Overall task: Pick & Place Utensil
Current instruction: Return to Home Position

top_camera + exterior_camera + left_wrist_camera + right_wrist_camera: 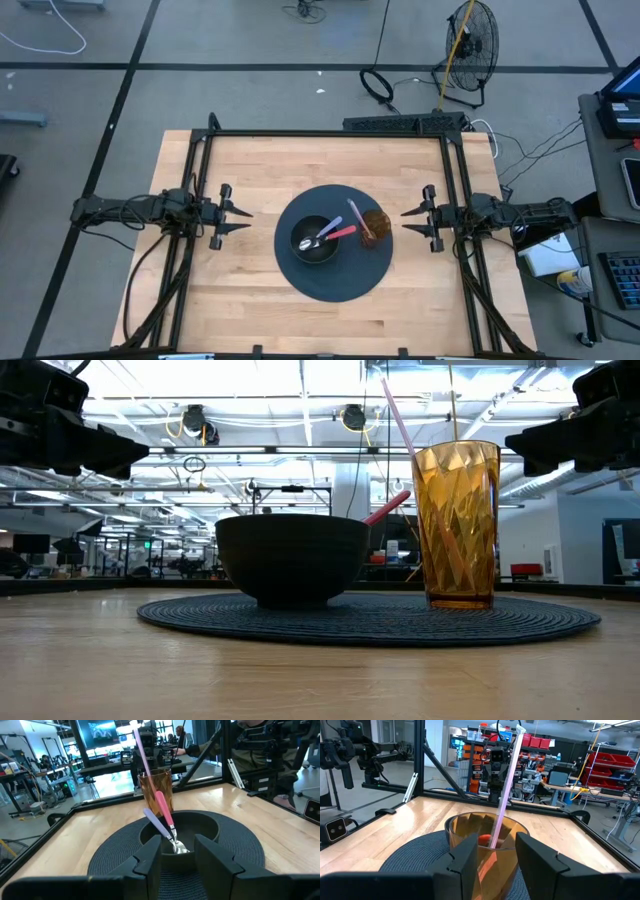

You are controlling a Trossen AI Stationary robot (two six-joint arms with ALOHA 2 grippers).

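Blue spoon (326, 231) lies in the black bowl (300, 228), its handle leaning on the rim beside a pink-handled utensil (343, 232) that shares the bowl. Just right of the bowl, the amber cup (380, 228) holds a pink straw (354, 213); both containers stand on the round dark mat (334, 285). Left gripper (248, 219) and right gripper (404, 221) hover either side of the mat, fingers spread, empty
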